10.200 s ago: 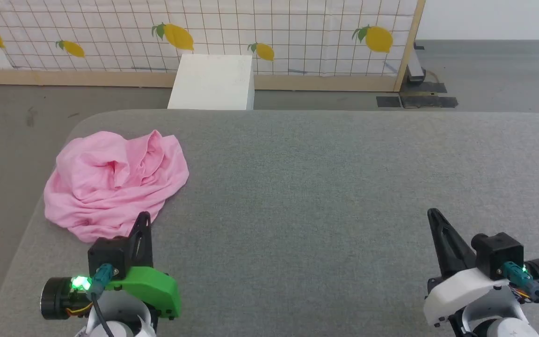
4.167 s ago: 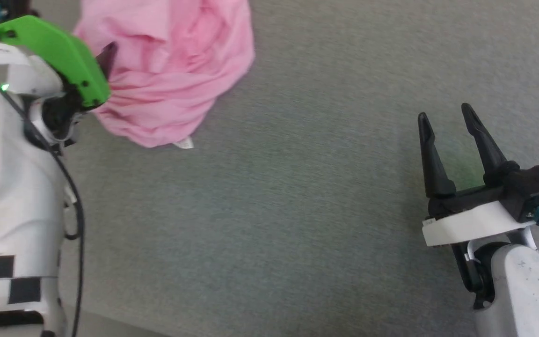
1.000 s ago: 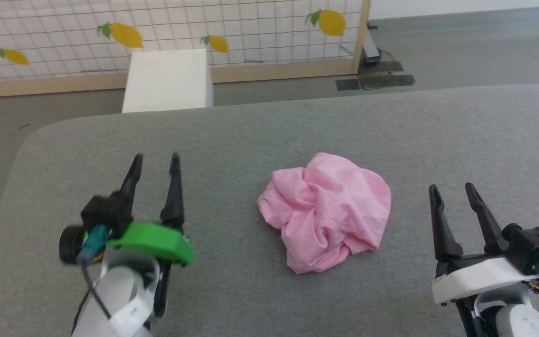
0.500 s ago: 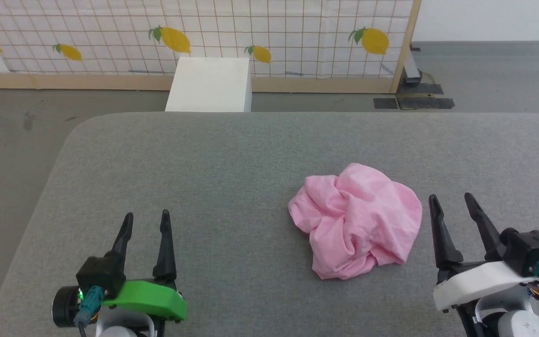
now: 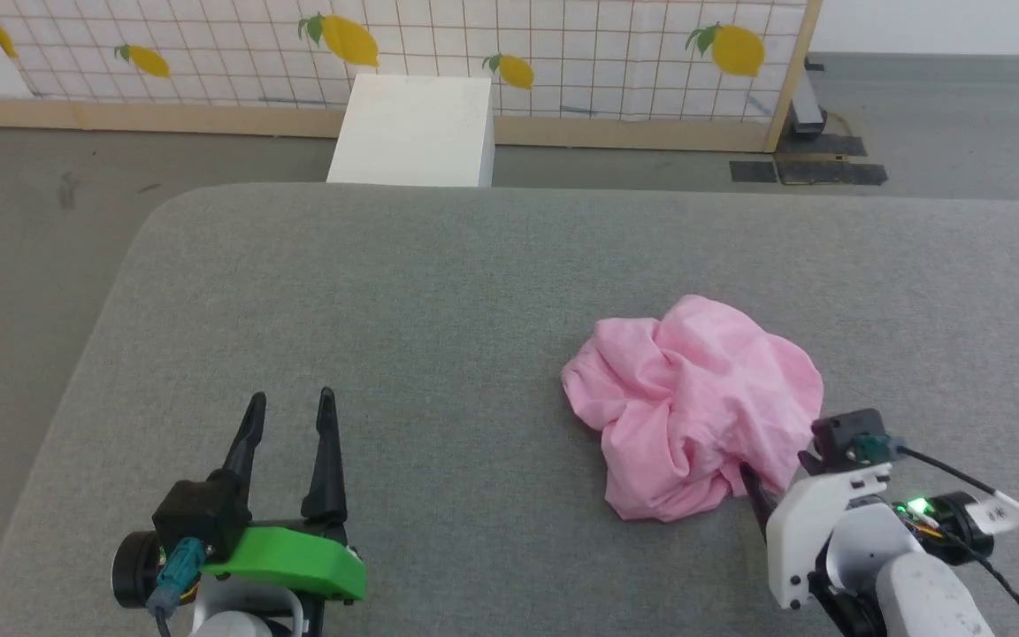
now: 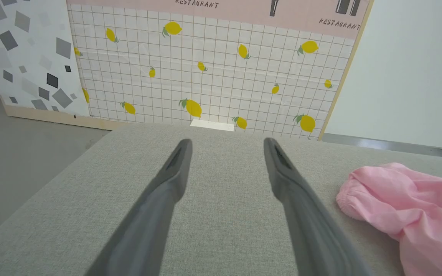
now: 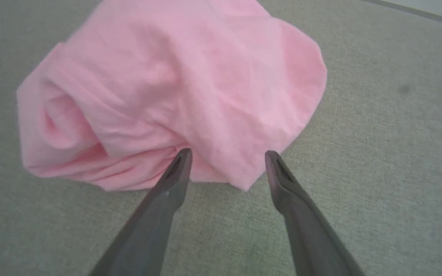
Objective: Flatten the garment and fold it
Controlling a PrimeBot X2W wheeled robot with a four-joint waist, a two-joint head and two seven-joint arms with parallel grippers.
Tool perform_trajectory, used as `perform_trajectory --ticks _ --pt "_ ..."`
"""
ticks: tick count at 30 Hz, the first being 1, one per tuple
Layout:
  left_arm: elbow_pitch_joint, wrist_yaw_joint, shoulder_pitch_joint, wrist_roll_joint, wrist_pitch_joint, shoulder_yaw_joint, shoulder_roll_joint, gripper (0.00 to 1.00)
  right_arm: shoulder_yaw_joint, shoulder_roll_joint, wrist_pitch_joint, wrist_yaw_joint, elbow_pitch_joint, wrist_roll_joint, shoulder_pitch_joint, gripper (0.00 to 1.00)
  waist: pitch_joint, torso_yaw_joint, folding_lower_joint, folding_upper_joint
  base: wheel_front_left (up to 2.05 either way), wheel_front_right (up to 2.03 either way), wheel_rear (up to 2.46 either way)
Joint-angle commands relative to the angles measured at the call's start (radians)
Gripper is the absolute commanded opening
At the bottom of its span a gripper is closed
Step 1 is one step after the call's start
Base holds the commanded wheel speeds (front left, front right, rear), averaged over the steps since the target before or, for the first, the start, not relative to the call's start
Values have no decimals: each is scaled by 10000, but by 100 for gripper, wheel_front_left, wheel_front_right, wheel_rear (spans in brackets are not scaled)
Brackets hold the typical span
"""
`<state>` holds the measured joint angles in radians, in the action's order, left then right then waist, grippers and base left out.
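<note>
Looking down, you see the garment [image 5: 695,407] lying crumpled on the grey surface [image 5: 439,265], right of centre and toward its near edge. Your right gripper [image 7: 226,155] is spread wide, its fingertips [image 7: 182,157] at the heap's near edge, gripping nothing. Your left gripper [image 5: 288,411], likewise spread and empty, sits by the near left corner, well apart from the garment.

Pink garment [image 5: 695,407] crumpled in heap on grey table [image 5: 439,283], right of centre. At lower left, left gripper [image 5: 290,402], fingers spread, well apart from garment. At garment's near edge, right gripper [image 5: 754,487] (one dark finger visible). Beyond table, white box [image 5: 412,133].
</note>
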<state>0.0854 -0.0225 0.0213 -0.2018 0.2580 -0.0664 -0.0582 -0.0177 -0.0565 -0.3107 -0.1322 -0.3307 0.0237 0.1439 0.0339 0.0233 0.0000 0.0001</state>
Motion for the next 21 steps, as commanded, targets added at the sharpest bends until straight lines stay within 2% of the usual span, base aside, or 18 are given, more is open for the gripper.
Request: perform_trajectory --ticks 1,4,5,6,7,8,11,15,21 --pt "-3 -79 184 129 37 -14 46 100 -136 -132 -159 15 -254 -89 340 100 132 126 0 -1 0 0 0" --pt "26 -125 260 148 37 -51 62 100 -270 -313 -413 15 -882 -272 830 100 218 207 0 -1 0 0 0" --pt "30 -133 277 152 37 -58 65 100 -257 -346 -448 15 -1047 -330 951 60 232 226 0 -1 0 0 0" --pt "40 -143 295 159 37 -74 68 100 -286 -388 -451 15 -1229 -395 1086 34 237 261 0 -1 0 0 0" --pt "55 -149 305 164 37 -89 70 100 -265 -397 -417 15 -1338 -417 1182 26 235 290 0 -1 0 0 0" --pt "77 -151 318 171 37 -103 72 100 -184 -381 -344 15 -1401 -419 1289 0 228 328 0 -1 0 0 0" --pt "109 -99 334 136 37 -86 75 100 -67 -261 -172 15 -1312 -347 1500 0 187 352 0 -1 0 0 0" --pt "123 -67 331 86 37 -143 77 100 -438 -127 337 15 -630 -146 1770 0 67 370 0 -1 0 0 0" --pt "159 -40 288 99 37 -164 78 100 -1760 -1 1004 15 1473 742 2460 0 -105 333 0 -1 0 0 0"
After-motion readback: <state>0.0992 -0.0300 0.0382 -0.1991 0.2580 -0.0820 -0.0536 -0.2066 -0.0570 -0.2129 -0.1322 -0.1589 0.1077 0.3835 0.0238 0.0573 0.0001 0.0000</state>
